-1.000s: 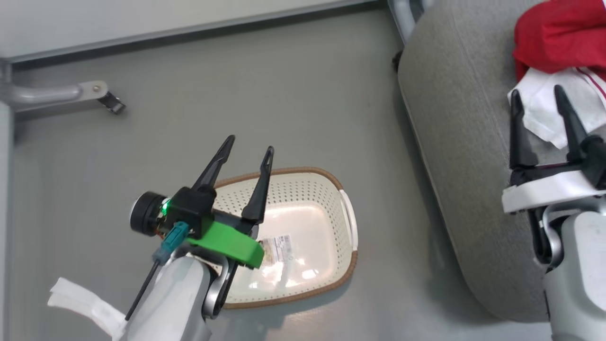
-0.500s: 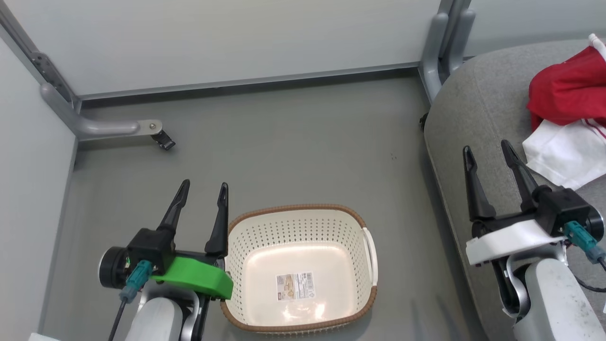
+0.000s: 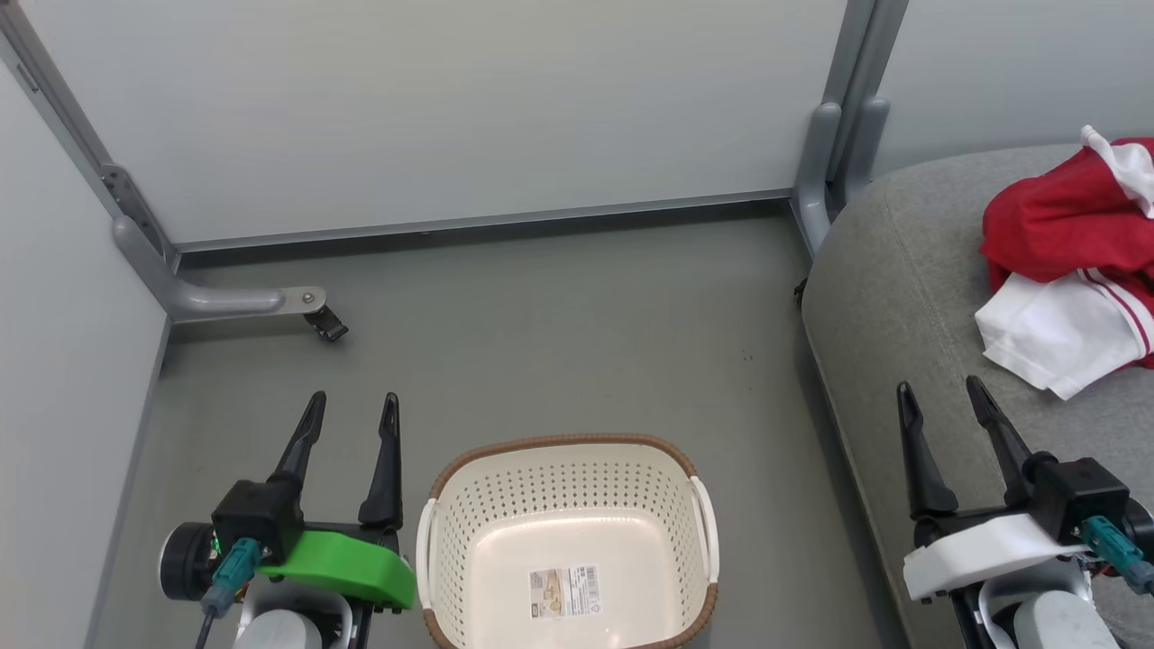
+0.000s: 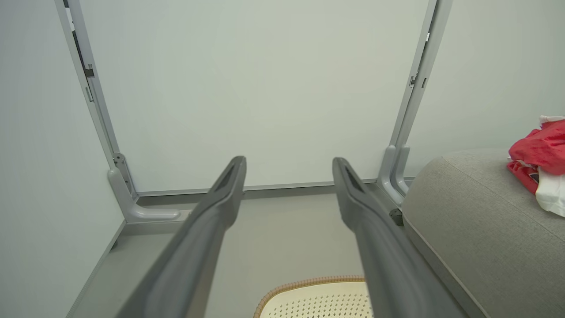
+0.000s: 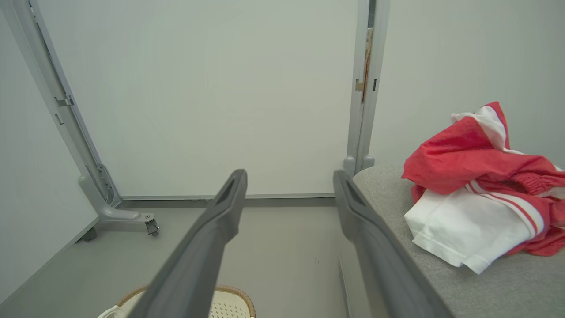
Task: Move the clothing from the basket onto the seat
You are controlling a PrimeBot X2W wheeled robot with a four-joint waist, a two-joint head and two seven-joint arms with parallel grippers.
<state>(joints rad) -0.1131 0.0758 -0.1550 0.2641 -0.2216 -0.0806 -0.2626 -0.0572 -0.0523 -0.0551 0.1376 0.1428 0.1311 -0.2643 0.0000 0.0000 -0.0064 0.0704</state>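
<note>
The red and white clothing (image 3: 1077,270) lies heaped on the grey seat (image 3: 892,297) at the right; it also shows in the left wrist view (image 4: 540,161) and the right wrist view (image 5: 481,194). The cream basket (image 3: 568,541) with a brown rim stands on the floor at bottom centre, holding just a label. My left gripper (image 3: 352,410) is open beside the basket's left side, nothing between its fingers. My right gripper (image 3: 939,398) is open over the seat's front part, a little short of the clothing, holding nothing.
Grey partition panels (image 3: 451,108) wall in the floor at the back and left. A panel foot with a caster (image 3: 315,311) juts out at the left, and a grey post (image 3: 834,153) stands by the seat's back corner. Grey floor (image 3: 559,333) lies between basket and wall.
The head camera has tilted up, shifting the whole picture. My left gripper has come off the basket to its left side. My right gripper has drawn back from the clothing.
</note>
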